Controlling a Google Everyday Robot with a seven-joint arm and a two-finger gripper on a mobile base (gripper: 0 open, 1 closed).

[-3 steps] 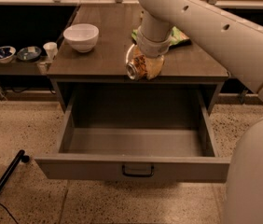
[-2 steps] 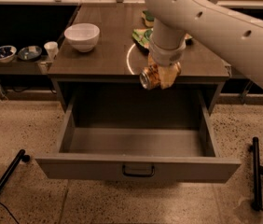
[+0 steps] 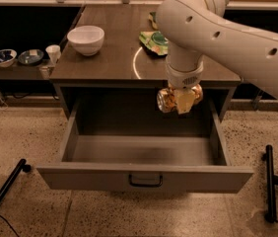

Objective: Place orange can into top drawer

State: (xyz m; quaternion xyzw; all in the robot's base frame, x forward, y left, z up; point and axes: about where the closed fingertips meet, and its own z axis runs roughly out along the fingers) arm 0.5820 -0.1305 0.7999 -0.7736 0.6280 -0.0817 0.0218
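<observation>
My gripper point(image 3: 181, 100) hangs from the white arm over the right rear part of the open top drawer point(image 3: 144, 177). It is shut on the orange can point(image 3: 167, 100), which lies sideways in the fingers with a silver end facing left. The can is in the air above the drawer's bare grey floor, just in front of the table's front edge. The drawer is pulled fully out, with its dark handle point(image 3: 145, 180) at the centre of the front panel.
On the tabletop point(image 3: 109, 58) stand a white bowl point(image 3: 86, 39) at the left and a green packet point(image 3: 154, 41) near the arm. A low side shelf at far left holds small bowls point(image 3: 3, 57) and a cup point(image 3: 53, 53). Black stand legs point(image 3: 270, 181) lie on the floor at right and lower left.
The gripper has carried the can forward off the tabletop's edge and down, to the right, so it now hangs over the drawer's opening.
</observation>
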